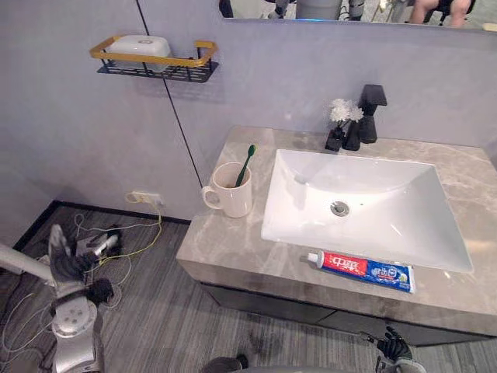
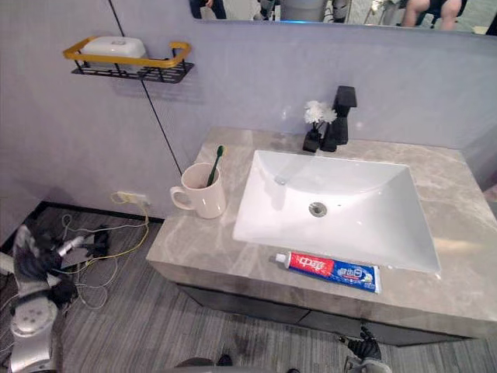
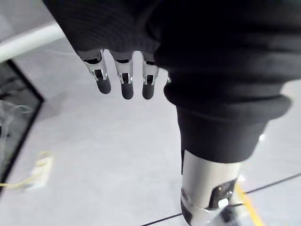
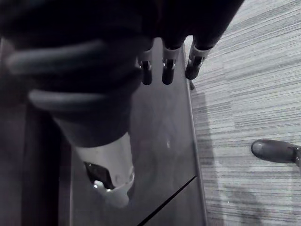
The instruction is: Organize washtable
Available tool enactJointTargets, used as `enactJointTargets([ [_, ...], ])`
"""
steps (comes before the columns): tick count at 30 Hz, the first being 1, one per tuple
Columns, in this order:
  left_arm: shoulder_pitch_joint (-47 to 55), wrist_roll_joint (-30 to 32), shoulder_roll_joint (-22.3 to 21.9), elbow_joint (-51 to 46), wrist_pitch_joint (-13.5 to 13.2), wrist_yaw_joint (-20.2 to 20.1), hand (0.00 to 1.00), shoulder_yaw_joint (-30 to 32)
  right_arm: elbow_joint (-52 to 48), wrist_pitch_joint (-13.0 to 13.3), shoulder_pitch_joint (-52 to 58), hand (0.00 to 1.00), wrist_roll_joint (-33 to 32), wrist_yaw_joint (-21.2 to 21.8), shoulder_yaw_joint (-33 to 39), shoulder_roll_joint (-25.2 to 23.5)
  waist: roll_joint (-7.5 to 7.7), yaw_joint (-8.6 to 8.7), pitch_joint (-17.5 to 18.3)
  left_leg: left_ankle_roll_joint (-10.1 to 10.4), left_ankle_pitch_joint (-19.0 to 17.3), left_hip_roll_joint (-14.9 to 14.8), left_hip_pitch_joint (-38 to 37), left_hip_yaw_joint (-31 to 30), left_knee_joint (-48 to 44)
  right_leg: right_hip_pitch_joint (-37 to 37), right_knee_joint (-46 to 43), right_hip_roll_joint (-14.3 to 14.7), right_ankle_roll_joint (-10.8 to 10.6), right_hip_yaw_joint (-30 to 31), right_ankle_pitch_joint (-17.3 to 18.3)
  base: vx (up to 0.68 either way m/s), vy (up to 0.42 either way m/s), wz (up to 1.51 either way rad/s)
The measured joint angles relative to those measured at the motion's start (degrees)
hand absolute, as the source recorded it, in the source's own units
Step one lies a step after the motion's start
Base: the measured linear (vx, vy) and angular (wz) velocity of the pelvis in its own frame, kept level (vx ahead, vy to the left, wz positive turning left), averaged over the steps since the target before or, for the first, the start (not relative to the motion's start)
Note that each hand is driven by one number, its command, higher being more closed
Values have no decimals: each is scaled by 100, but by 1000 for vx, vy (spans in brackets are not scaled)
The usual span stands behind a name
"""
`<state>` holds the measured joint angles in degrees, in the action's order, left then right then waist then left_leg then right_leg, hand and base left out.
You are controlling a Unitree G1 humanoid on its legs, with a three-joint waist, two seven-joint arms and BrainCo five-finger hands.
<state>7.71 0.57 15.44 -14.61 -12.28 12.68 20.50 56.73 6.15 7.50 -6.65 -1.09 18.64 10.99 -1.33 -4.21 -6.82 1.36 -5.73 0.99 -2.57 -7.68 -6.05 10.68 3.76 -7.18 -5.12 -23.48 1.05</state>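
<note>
My left hand is raised and my right hand hangs low, fingers loose and empty, while the toothpaste tube lies flat near the front edge of the counter, just before the sink, so a clumsy upward reach could, I judge, nudge it onto the floor.

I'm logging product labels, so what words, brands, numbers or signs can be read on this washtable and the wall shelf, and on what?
On the toothpaste tube: white characters on a red panel and smaller print on the blue part, all too small to quote.
On the mug: no text seen.
On the white box in the wall shelf: no text seen.
On the faucet: no text seen.
</note>
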Motion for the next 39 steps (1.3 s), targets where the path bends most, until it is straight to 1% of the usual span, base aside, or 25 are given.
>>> enactJointTargets([
  [2,-8,112,0,-456,-86,-17,0,-370,3,2,-18,0,-54,18,-8,-60,0,8,0,0,0,-2,8,-1,-18,0,-3,5,1,2,1,-1,7,3],
  [4,-37,247,2,-1036,-233,-126,0,-988,45,2,-28,0,-112,40,-46,-114,-12,25,4,1,-2,-3,20,-1,-47,-5,-22,5,4,7,2,0,0,0],
  [8,-243,304,76,-1561,-384,-378,0,-1908,95,3,27,0,-120,117,-143,-137,-12,43,4,2,-7,-14,81,2,-88,-18,-57,13,18,17,11,-45,15,0],
  [9,-275,352,107,-1621,-387,-410,0,-2056,95,3,31,0,-120,127,-173,-140,-11,46,4,2,-7,-17,81,5,-89,-20,-59,15,18,21,11,-58,13,-3],
  [11,-395,535,235,-1800,-400,-616,0,-2593,96,3,44,0,-120,133,-220,-160,-13,63,6,2,-6,-28,81,29,-101,-30,-70,20,19,50,9,-35,18,-5],
  [12,-444,593,269,-1819,-401,-657,0,-2710,96,4,45,0,-120,133,-266,-154,-13,68,6,2,-6,-31,82,32,-105,-34,-74,22,20,55,9,-29,20,-5],
  [14,-588,761,376,-1862,-400,-790,0,-3107,95,5,41,0,-120,139,-405,-159,-7,134,9,2,-6,-47,89,55,-113,-53,-86,33,22,86,8,-18,16,-5],
  [16,-702,943,412,-1861,-393,-917,0,-3336,94,6,15,0,-120,140,-412,-165,-5,189,10,2,-6,-52,102,63,-124,-71,-97,35,22,96,7,-8,16,-5],
  [21,-1056,1353,528,-1842,-372,-1210,0,-4052,89,9,14,0,-119,141,-530,-159,13,203,9,29,-24,-72,128,112,-240,-128,-157,44,24,145,8,4,8,-2],
  [23,-1209,1482,548,-1674,-355,-1361,0,-4368,88,9,-1,0,-119,147,-587,-167,10,209,10,29,-24,-76,144,115,-271,-134,-171,46,31,146,3,-34,16,1],
  [26,-1341,1623,529,-1305,-244,-1425,0,-4699,85,9,-51,0,-119,152,-625,-177,10,224,10,30,-24,-93,171,123,-297,-156,-177,61,60,159,-17,-58,15,-2],
  [27,-1375,1721,463,-1120,-169,-1513,0,-4837,83,9,-62,0,-119,153,-625,-177,9,238,11,29,-23,-105,181,142,-305,-175,-185,70,78,182,-31,-65,15,-6],
  [28,-1381,1774,394,-1048,-157,-1518,0,-4901,83,9,-63,0,-119,153,-625,-178,9,243,11,29,-23,-109,181,148,-308,-179,-190,72,82,188,-33,-51,13,-5],
  [31,-1406,1944,186,-656,-45,-1531,0,-5231,83,9,-79,0,-119,152,-623,-178,2,334,13,29,-22,-112,180,151,-336,-182,-231,68,83,194,-33,-44,17,-1],
  [33,-1465,2054,-45,-356,34,-1528,0,-5367,81,9,-66,0,-120,151,-618,-178,-11,345,19,29,-22,-112,186,167,-324,-180,-248,63,82,213,-33,-54,18,-3],
  [35,-1767,2207,-297,76,106,-1515,0,-5540,81,3,-12,0,-120,149,-615,-179,-36,355,24,28,-21,-109,184,169,-276,-174,-252,56,82,212,-33,-53,14,0],
  [39,-2068,2365,-570,489,200,-1482,0,-5734,80,1,-8,0,-125,144,-610,-179,-73,394,33,32,-14,-110,163,189,-250,-175,-253,51,82,233,-33,0,0,0],
])
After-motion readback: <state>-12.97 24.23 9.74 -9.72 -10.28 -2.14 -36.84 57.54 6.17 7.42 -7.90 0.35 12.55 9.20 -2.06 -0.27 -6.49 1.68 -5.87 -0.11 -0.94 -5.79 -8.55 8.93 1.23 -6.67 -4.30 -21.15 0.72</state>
